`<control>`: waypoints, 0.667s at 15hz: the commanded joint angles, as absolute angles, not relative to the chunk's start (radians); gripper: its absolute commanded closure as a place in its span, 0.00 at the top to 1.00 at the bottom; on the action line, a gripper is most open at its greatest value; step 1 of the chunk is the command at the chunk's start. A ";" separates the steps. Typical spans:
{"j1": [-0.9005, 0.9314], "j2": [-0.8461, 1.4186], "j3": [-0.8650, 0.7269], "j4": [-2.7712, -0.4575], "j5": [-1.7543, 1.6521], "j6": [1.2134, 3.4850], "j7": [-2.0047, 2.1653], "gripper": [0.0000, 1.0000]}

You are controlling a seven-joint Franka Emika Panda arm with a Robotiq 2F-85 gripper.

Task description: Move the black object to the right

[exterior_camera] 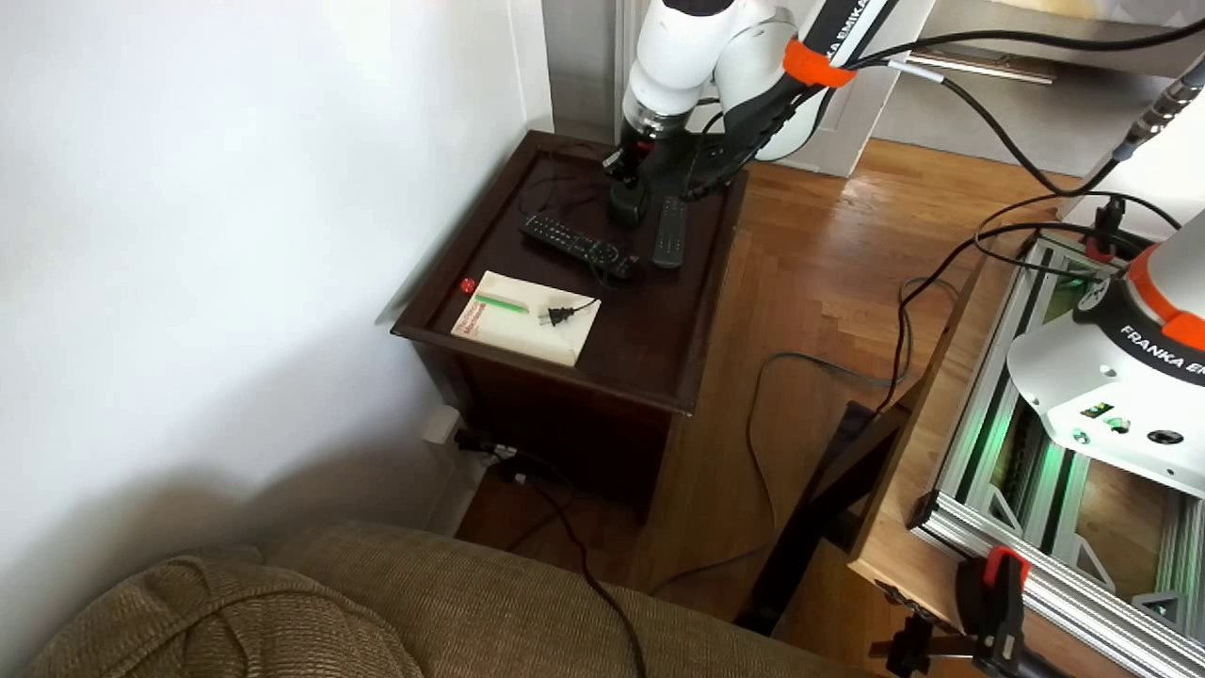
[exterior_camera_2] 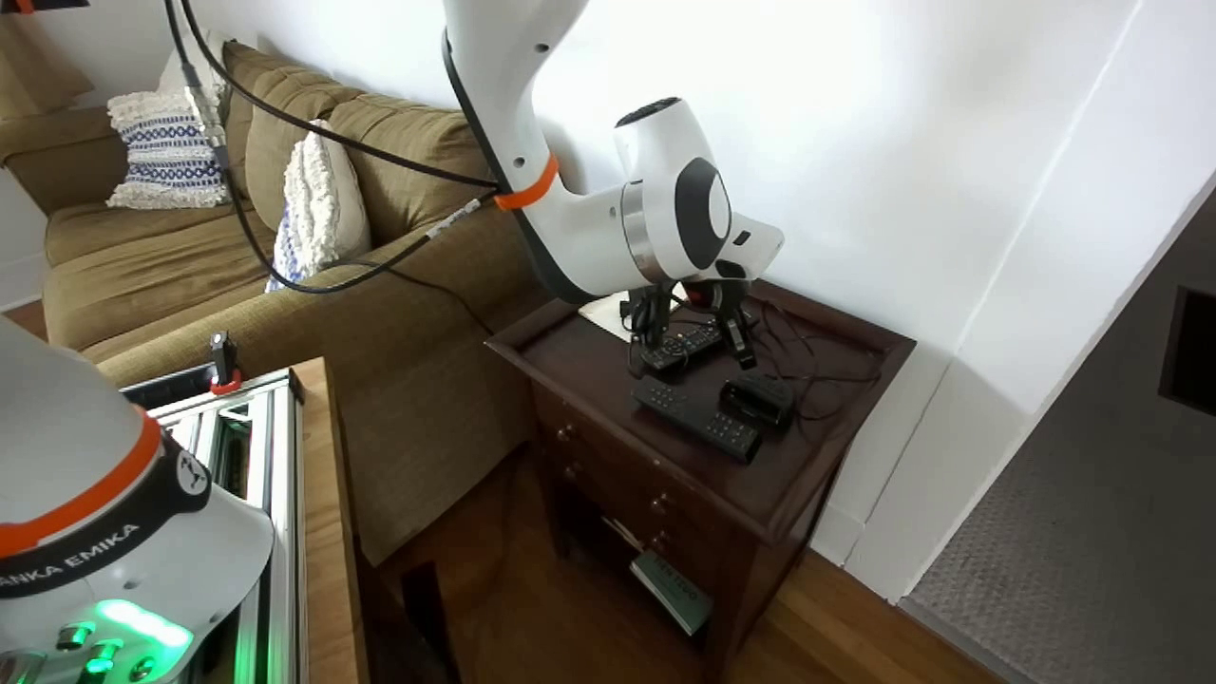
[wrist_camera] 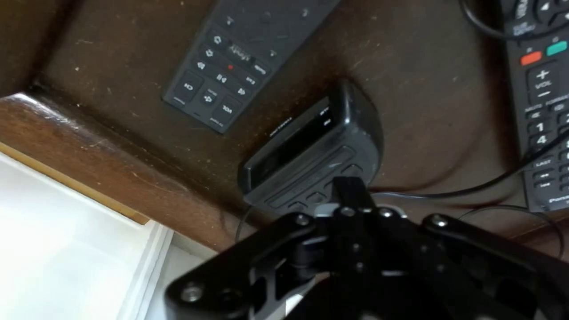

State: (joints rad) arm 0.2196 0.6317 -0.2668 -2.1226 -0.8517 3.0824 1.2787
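Note:
Three dark things lie on the dark brown side table [exterior_camera: 650, 353]; which one is the black object I cannot tell for certain. A small very dark digital clock [wrist_camera: 306, 155] stands under my fingertips, also visible in both exterior views [exterior_camera: 628, 204] [exterior_camera_2: 760, 399]. A slim grey-black remote [wrist_camera: 231, 66] lies beside it, also in both exterior views [exterior_camera: 670, 231] [exterior_camera_2: 698, 418]. A longer remote with coloured buttons [wrist_camera: 540, 111] lies on the clock's other side [exterior_camera: 579, 245] [exterior_camera_2: 679, 351]. My gripper [wrist_camera: 353, 191] is shut and empty, its tips [exterior_camera_2: 746, 359] just above the clock; contact is unclear.
A cream booklet [exterior_camera: 522, 344] with a green pen [exterior_camera: 504, 304] and a plug [exterior_camera: 557, 315] lies at one end. A small red thing [exterior_camera: 468, 284] is beside it. Thin cables [exterior_camera_2: 817, 366] trail behind the clock. The white wall [exterior_camera_2: 902, 237] borders the table.

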 commanded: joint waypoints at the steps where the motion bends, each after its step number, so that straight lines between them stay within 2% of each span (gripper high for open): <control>1: 0.273 0.695 -0.327 -2.084 -0.871 3.137 1.329 0.00; 10: 0.326 0.737 -0.384 -2.069 -0.858 3.172 1.343 0.00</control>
State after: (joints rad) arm 0.2990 0.7042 -0.3511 -2.0849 -0.8516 3.1290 1.3101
